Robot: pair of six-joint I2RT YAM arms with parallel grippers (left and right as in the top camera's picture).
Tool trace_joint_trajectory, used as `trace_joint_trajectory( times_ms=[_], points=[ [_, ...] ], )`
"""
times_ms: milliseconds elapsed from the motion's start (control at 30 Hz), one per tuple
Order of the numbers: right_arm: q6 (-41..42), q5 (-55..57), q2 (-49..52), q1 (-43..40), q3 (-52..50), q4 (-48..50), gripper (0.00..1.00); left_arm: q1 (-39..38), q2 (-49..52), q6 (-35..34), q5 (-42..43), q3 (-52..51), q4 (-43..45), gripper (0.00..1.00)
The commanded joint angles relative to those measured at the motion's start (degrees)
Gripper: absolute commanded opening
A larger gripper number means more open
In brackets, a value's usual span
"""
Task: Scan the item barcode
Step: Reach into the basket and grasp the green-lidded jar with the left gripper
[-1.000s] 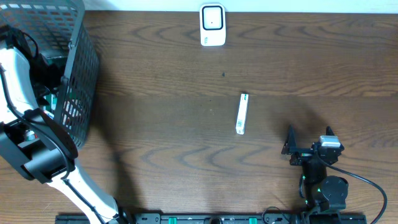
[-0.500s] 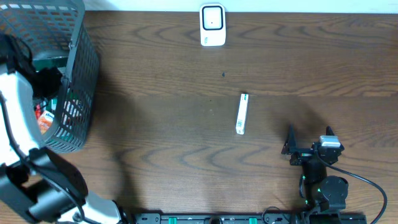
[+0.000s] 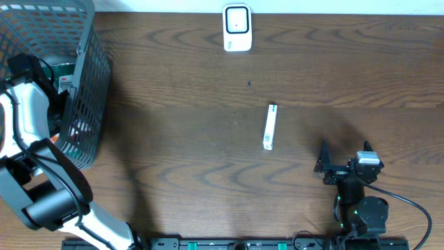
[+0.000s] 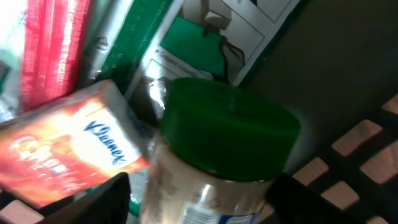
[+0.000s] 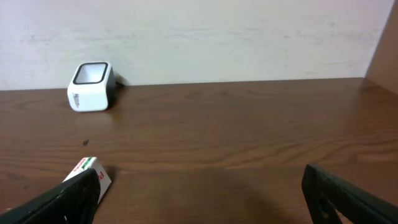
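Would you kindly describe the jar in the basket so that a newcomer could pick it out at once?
Start at the grey wire basket on the far left corner of the table. Among the packets inside it, next to an orange Kleenex pack, is a clear jar with pale contents. It is the only thing there with a round, dark green lid.

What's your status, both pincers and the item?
Left pincer in basket, straddling green-lidded jar, grip unclear. Right pincer open over table. Kleenex pack close beside jar.
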Motion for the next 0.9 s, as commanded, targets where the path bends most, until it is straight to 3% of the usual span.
trace_joint_trajectory(
  times_ms=[0, 333, 533, 733, 867],
  points=[
    [0.7, 0.1, 0.0, 0.6, 0.0, -0.2, 0.99, -0.3, 3.3, -0.3, -0.4, -0.3, -0.2, 0.69],
    [0.7, 0.1, 0.0, 0.6, 0.0, -0.2, 0.99, -0.3, 6.6, -0.3, -0.4, -0.3, 0.0, 0.65],
    [0.7, 0.0, 0.0, 0.6, 0.0, -0.2, 0.99, -0.3, 6.6, -0.3, -0.4, -0.3, -1.4, 0.82],
    [0.7, 0.1, 0.0, 0.6, 0.0, -0.2, 0.99, -0.3, 6.6, -0.3, -0.4, -0.3, -1.3, 0.80],
    [0.7, 0.1, 0.0, 0.6, 0.0, -0.2, 0.99, -0.3, 6.5, -1.9, -0.4, -0.2, -1.3, 0.68]
  ],
)
